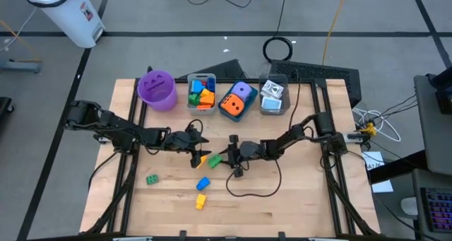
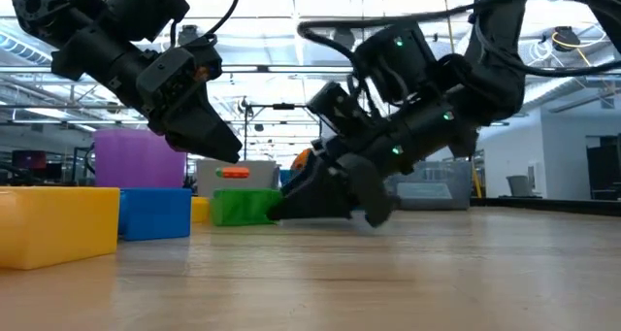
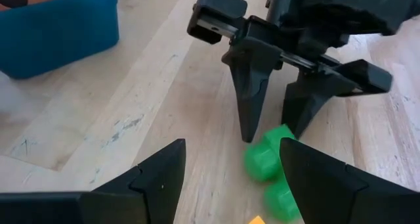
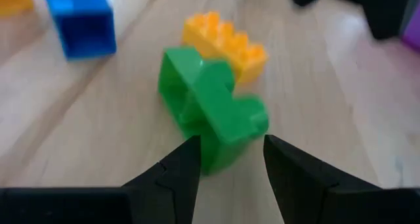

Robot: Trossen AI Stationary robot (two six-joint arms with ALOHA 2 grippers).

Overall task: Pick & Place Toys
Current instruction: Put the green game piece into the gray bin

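Note:
A green brick (image 1: pixel 215 158) (image 4: pixel 210 112) lies on the table's middle, with an orange brick (image 1: pixel 203 158) (image 4: pixel 226 43) just left of it. My right gripper (image 1: pixel 226 158) (image 4: pixel 230 152) is low over the table, open, its fingertips on either side of the green brick's near end. My left gripper (image 1: pixel 192 138) (image 3: pixel 230 184) hangs open above the table, left of these bricks, with nothing between its fingers. A blue brick (image 1: pixel 203 183), a yellow brick (image 1: pixel 200 201) and another green brick (image 1: pixel 152 179) lie nearer the front edge. My right gripper comes at the green brick slanting down from the table's right. Its two fingers (image 4: pixel 177 171) stand beside the brick's near end (image 4: pixel 216 148), which fills the gap between them. I cannot tell whether they touch it. The brick lies on the table.
Along the far edge stand a purple cup (image 1: pixel 157 89), a clear bin of bricks (image 1: pixel 201 92), a blue bin with dice (image 1: pixel 236 101) and a clear bin with printed cubes (image 1: pixel 273 96). A cable (image 1: pixel 254 188) loops on the table below the right arm.

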